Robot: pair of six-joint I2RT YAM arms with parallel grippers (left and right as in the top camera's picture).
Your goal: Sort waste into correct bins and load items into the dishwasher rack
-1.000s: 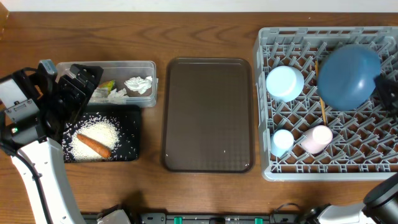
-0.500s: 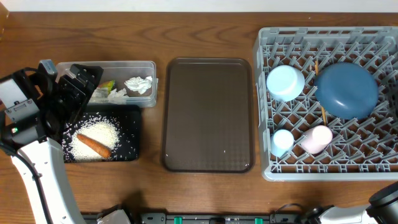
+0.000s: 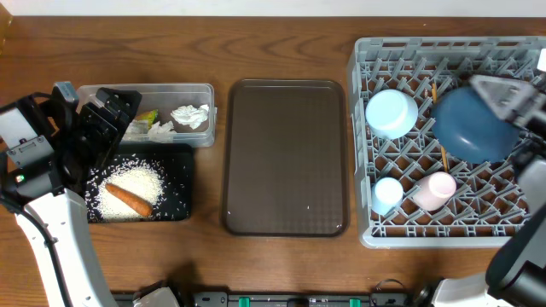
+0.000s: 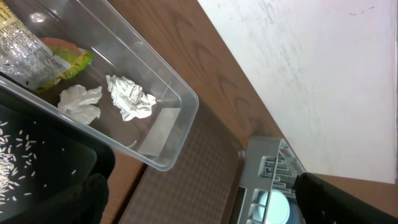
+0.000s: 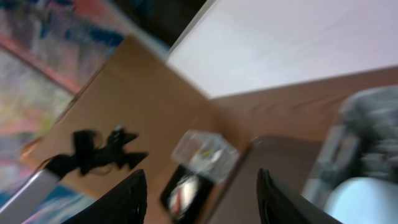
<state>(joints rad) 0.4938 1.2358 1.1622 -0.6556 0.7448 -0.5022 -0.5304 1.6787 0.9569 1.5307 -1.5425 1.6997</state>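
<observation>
Presently, the right gripper (image 3: 493,90) is recorded, blurred, over the 1 o'clock edge of the dark-blue bowl (image 3: 469,135), which lies in the dishwasher rack (image 3: 444,232); contact cannot be determined. Its fingers (image 5: 132,200) are spread apart, nothing between them. The left gripper (image 3: 119,109), jaws likewise apart and empty, is held at the 9 o'clock end of the clear tub (image 3: 205,88); the napkin (image 3: 189,116) is noted inside, at 3 o'clock from it. The carrot stick (image 3: 128,198) is observed on the rice (image 3: 147,179) in the black tray (image 3: 182,192).
</observation>
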